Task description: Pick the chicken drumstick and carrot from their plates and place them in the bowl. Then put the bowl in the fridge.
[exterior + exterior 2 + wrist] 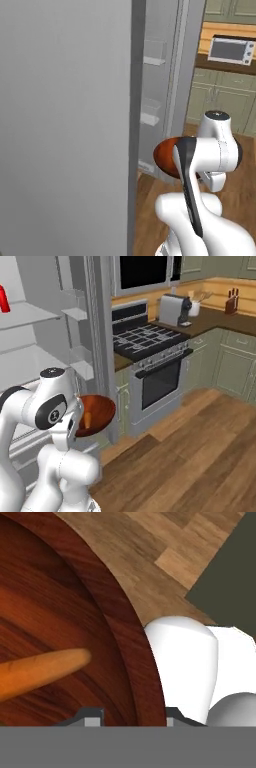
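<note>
Bowl held up at the open fridge, carrot inside.

From the left base view we see the bowl (164, 157) held off the floor beside the fridge (65, 125) door's edge, the arm bent, wrist level; we read no writing anywhere. From the right base view the bowl (95, 415) hangs before the fridge's white shelves, the carrot (88, 419) lying in it. In the hand view our hand (131, 716) is clamped on the bowl's rim, one fingertip inside, one outside; the carrot (42, 669) lies against the inner wall.
</note>
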Motion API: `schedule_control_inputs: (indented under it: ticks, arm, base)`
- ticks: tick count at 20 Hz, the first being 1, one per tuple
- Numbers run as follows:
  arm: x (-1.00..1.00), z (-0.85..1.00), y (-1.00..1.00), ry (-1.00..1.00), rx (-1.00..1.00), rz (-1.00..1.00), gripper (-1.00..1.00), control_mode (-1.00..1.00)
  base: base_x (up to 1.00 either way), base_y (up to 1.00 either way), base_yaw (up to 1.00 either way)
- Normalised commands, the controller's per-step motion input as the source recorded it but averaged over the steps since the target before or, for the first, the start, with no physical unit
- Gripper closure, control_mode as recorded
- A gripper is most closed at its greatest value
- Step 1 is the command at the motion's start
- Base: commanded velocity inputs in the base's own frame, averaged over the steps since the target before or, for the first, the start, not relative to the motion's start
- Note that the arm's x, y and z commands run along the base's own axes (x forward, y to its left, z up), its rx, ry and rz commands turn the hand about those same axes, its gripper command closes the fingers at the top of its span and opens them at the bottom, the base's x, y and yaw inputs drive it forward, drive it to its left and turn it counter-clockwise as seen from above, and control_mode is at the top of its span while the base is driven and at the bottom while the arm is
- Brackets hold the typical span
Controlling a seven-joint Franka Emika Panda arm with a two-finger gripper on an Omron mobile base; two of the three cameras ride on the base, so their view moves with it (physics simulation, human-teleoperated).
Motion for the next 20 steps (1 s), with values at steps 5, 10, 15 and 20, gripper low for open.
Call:
schedule_control_inputs:
  ticks: [5,10,15,20]
  arm:
    - [0.0,0.0,0.0,0.0,0.0,0.0,1.0,1.0]
    - [0.0,0.0,0.0,0.0,0.0,0.0,1.0,1.0]
    - [0.0,0.0,0.0,0.0,0.0,0.0,1.0,1.0]
    - [0.0,0.0,0.0,0.0,0.0,0.0,1.0,1.0]
  base:
    - [0.1,0.08,0.54]
    - [0.0,0.18,0.62]
    - [0.31,-0.21,0.52]
    - [0.31,-0.14,0.49]
